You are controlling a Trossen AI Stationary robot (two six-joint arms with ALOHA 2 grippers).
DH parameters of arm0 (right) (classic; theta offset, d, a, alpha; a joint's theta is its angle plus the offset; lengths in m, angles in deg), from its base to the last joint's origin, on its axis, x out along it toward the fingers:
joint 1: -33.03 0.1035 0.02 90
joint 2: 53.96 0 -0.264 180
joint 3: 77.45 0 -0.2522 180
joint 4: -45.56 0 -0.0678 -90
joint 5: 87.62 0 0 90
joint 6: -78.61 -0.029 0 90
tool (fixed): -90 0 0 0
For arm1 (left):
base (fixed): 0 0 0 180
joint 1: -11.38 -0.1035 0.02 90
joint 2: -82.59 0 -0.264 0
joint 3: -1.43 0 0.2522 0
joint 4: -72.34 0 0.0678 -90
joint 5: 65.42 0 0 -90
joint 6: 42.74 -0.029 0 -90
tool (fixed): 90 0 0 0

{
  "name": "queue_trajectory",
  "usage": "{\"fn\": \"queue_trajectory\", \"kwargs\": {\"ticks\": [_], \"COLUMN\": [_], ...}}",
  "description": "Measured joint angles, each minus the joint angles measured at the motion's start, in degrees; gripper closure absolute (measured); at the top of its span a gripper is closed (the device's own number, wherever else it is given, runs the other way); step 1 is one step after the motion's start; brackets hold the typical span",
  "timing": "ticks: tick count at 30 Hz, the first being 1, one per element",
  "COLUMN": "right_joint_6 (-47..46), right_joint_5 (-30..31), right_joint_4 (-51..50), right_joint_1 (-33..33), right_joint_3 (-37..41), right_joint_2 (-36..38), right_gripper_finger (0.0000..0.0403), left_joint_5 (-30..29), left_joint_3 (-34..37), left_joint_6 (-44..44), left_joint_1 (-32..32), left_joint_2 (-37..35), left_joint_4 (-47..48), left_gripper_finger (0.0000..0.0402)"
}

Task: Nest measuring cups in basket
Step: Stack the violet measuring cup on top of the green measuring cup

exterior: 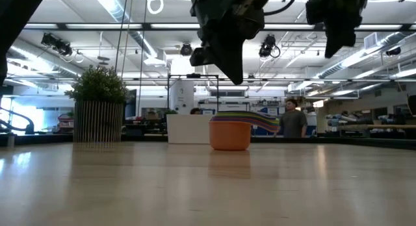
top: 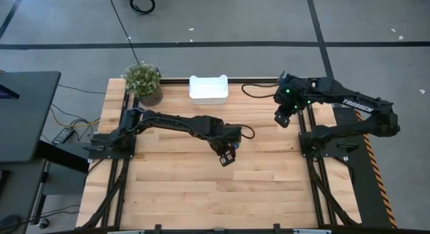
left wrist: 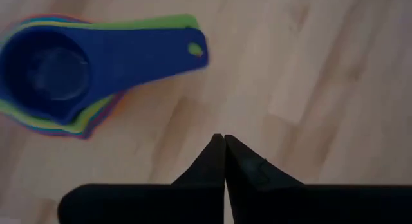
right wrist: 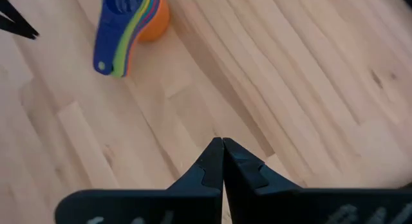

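Note:
The measuring cups point(left wrist: 58, 76) are nested in one stack, a blue one on top and the orange one point(exterior: 230, 136) at the bottom. The stack stands on the orange cup's base on the table's middle, the flat handles point(exterior: 260, 122) fanned out to one side. My left gripper point(left wrist: 224, 140) hovers shut just above and beside the stack, pointing steeply down, and touches nothing. My right gripper point(right wrist: 223, 143) is shut and hangs high over the table's far right point(top: 282, 118), with the stack point(right wrist: 129, 31) farther off. The white basket point(top: 208, 88) stands at the far edge.
A potted green plant point(top: 143, 83) stands at the far left corner, next to the basket. Bare wooden tabletop point(top: 201, 193) lies between the stack and the near edge. People and desks show in the room behind the table point(exterior: 296, 119).

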Motion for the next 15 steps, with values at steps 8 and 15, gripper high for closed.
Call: {"fn": "queue_trajectory", "kwargs": {"ticks": [8,15], "right_joint_6": [0.33,0.33], "right_joint_5": [-1.4,-2.08], "right_joint_4": [13.75,21.63], "right_joint_1": [0.01,0.0], "right_joint_3": [12.19,18.2], "right_joint_2": [0.27,-0.2], "right_gripper_finger": [0.0392,0.0392], "left_joint_5": [-3.43,-4.3], "left_joint_3": [0.11,0.02], "left_joint_6": [5.16,7.76], "left_joint_1": [0.44,0.61], "left_joint_2": [1.15,3.6], "left_joint_4": [1.2,-1.49], "left_gripper_finger": [0.0397,0.0398]}}
